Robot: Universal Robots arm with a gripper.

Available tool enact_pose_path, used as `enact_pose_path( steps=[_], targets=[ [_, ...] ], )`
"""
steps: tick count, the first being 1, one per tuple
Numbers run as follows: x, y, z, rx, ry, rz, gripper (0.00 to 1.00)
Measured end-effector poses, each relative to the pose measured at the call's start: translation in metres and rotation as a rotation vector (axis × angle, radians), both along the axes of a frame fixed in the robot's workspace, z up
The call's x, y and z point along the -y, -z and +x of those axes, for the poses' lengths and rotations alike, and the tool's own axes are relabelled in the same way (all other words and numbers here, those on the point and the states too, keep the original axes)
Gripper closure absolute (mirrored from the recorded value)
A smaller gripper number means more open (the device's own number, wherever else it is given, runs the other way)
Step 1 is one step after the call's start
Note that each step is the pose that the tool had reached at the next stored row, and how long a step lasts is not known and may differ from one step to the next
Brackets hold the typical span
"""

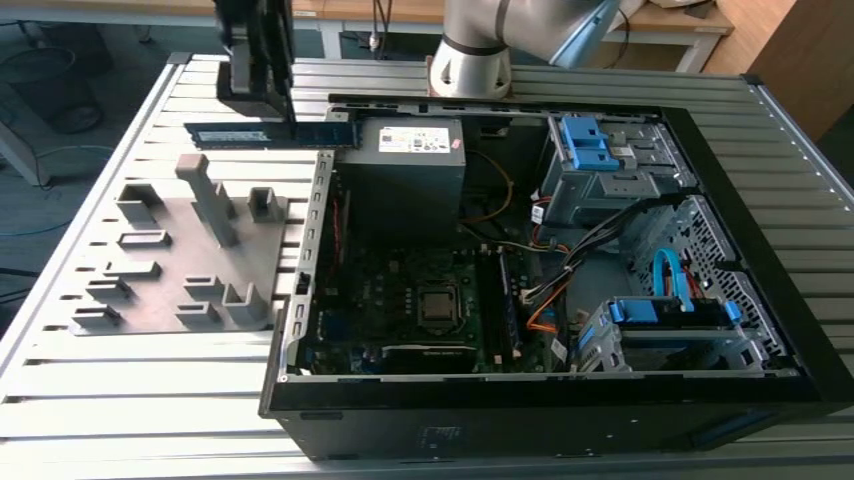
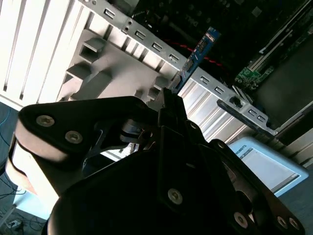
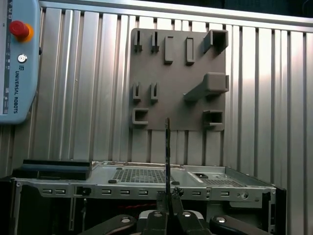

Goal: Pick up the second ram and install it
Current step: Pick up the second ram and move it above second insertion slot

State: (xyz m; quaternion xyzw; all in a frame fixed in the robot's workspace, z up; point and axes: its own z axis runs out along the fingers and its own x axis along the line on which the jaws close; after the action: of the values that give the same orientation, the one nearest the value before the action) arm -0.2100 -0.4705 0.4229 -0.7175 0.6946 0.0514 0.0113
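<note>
Black gripper [image 2: 172, 98] fingers are closed on the second ram [image 2: 198, 51], pinching the thin board at one spot along its length, with the blue-labelled end reaching out past the fingertips away from the open computer case [image 2: 230, 105]. In the first wrist view the gripper [image 3: 168, 196] has a finger pressed to each face of the ram [image 3: 167, 147], which appears edge-on as a narrow dark line rising above the case's metal wall [image 3: 146, 182].

From the exterior view, the gripper [image 1: 256, 112] hangs just outside the case [image 1: 534, 410], carrying the ram [image 1: 267, 133] level and lengthwise in the air. One end of the stick reaches the case corner beside the power supply [image 1: 407, 160]. The ram is clear of the motherboard [image 1: 400, 290] and well apart from the CPU socket [image 1: 438, 305] on the case floor.

On the slatted table [image 1: 120, 400], a grey fixture [image 1: 160, 270] with upright blocks lies just beside the case, on the exterior view's left. A teach pendant [image 3: 14, 63] rests on the table farther from the case than the fixture [image 3: 178, 78].
</note>
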Motion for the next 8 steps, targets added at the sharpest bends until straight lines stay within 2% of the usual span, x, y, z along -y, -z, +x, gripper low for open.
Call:
enact_pose_path(
  steps=[8],
  targets=[
    [-0.0001,0.0038,0.027,-0.0026,0.0,0.0,0.87]
  ],
)
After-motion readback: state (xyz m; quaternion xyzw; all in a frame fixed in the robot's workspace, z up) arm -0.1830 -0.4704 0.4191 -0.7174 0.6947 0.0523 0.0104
